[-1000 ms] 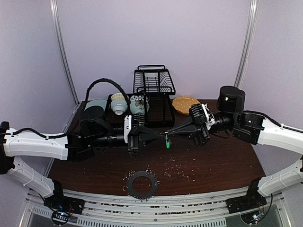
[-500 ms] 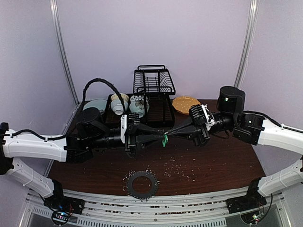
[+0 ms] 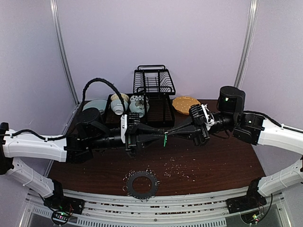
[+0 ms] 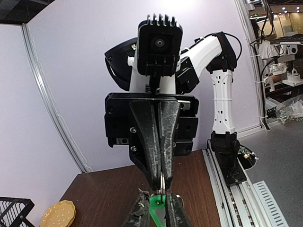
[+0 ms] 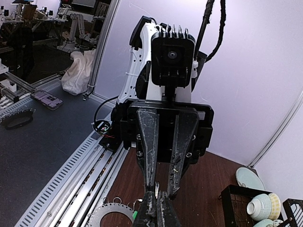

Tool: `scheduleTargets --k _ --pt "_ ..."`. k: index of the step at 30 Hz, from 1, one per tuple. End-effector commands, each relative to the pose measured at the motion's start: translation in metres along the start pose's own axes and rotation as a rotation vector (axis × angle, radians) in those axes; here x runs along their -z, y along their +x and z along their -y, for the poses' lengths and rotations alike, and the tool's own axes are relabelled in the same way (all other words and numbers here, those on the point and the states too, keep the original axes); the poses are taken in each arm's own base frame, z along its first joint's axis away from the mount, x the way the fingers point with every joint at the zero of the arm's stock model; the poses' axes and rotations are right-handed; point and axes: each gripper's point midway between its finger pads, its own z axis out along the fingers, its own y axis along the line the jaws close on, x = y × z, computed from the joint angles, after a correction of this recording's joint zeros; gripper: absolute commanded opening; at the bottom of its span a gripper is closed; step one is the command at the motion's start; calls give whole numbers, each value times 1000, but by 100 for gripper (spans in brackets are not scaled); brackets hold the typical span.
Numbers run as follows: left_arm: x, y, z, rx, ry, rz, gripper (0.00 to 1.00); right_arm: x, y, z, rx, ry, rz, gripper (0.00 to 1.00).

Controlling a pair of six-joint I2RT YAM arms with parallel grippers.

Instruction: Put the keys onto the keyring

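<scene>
Surface: dark brown table [image 3: 222,165], crumbs [image 3: 177,168] scattered, keyring [image 3: 141,193] flat near its front edge.
Room: lilac walls [image 3: 189,42]; dish rack [image 3: 154,82] at the back.
Grippers: left gripper [image 4: 158,213] is closing on the green key [image 4: 157,204] in midair; right gripper [image 5: 154,208] is closed narrow on its metal end.
Hidden: blade mostly covered by jaws.

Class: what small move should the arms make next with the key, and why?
Probably open the right gripper and back it off. The right gripper seems shut on the key in mid-air, the left gripper closing on its green head, while the keyring lies below; one grip must let go before the key can go down.
</scene>
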Motion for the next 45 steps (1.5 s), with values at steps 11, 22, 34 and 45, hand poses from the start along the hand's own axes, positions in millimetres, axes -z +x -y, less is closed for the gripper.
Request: scheduleTargets --k 11,22,34,45 --pt "-6 -6 0 -45 -18 22 0 3 -9 -4 23 -6 22 0" --pt "18 -28 -24 -284 -325 -27 0 25 9 6 107 190 -57 43" --pt "15 -24 -18 -629 -466 -213 0 2 -15 -10 456 223 40 40" --pt "12 -30 -14 -571 -466 -174 0 2 -6 -10 501 236 -1 31"
